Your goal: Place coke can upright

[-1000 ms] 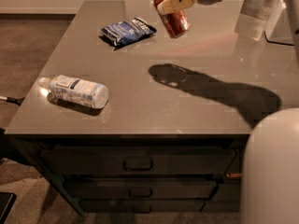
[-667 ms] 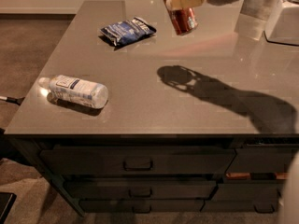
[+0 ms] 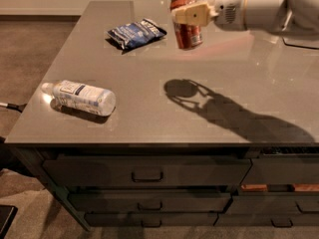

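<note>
The red coke can [image 3: 187, 33] hangs in the air above the grey countertop [image 3: 149, 83], near the back middle, nearly upright with a slight tilt. My gripper [image 3: 192, 15] reaches in from the right on a white arm and is shut on the can, its tan fingers [image 3: 193, 13] across the can's upper half. The can's shadow [image 3: 182, 89] falls on the counter well below it.
A dark blue snack bag [image 3: 135, 33] lies at the back, left of the can. A clear water bottle [image 3: 82, 96] lies on its side near the front left edge. A white object stands at the far right back. Drawers run below the counter's front edge.
The arm has carried the can a little toward the front of the counter. The can stands more upright than before. The bottle and bag have not moved.
</note>
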{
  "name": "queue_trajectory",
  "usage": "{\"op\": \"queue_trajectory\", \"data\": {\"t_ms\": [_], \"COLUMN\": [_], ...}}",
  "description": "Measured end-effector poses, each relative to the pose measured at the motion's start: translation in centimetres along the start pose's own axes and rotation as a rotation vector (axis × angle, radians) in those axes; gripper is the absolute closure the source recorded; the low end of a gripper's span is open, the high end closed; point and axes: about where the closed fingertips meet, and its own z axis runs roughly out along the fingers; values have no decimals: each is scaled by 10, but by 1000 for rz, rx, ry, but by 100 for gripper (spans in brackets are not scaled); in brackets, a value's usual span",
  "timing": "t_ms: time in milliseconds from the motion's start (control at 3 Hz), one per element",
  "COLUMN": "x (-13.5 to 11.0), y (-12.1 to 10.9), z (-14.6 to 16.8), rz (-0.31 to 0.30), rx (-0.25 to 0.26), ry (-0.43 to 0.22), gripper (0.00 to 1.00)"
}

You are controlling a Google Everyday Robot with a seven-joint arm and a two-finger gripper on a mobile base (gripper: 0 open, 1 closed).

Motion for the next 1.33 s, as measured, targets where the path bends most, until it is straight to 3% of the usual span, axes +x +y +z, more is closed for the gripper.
{"op": "queue_trajectory", "data": {"t_ms": [333,667,1000,1333], "x": [16,22,24,29], "y": [6,1,-4,-7], "z": [29,51,63,70], "rz": [28,29,1,-35], "rx": [32,100,139,146], "ry": [-74,-182,-256,-282], "gripper": [100,100,100,100]}}
